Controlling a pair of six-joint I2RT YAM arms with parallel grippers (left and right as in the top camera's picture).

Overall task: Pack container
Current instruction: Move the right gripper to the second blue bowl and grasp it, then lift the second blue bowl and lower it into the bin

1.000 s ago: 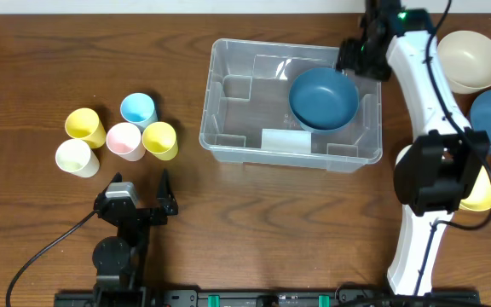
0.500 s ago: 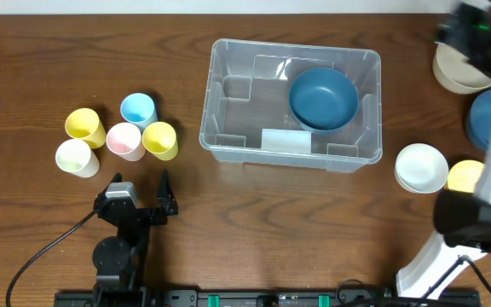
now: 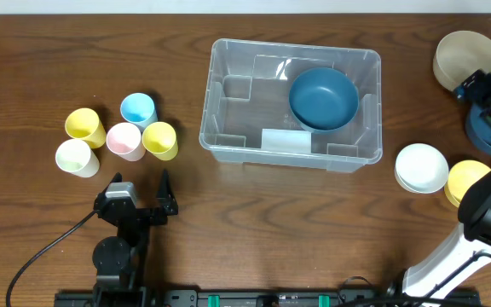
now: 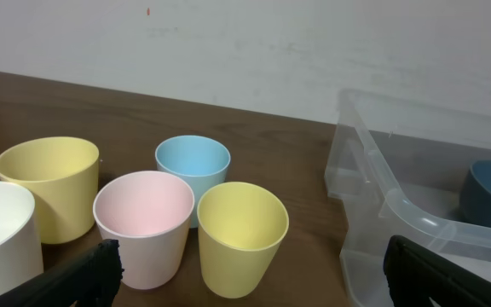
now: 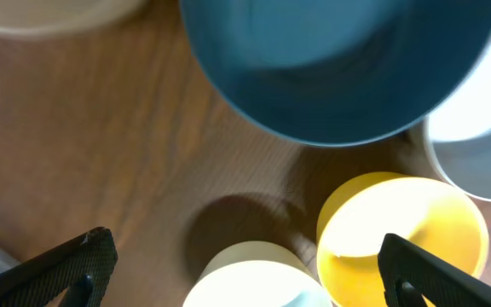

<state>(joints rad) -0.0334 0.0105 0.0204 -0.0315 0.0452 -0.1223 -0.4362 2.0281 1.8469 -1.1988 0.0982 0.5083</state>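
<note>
Swung away from the container, the right gripper hovers, jaws spread, over another blue bowl, likely its next pick, while the left gripper idles, jaws equally spread.

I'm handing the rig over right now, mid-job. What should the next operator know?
Left gripper: open, empty, near the pastel plastic cups.
Right gripper: open, empty, above the loose bowls at right.
Done: one dark blue round bowl lies in the large clear plastic bin.
Left: beige bowl, second blue bowl, white bowl, yellow bowl and the cups, all outside it.
</note>
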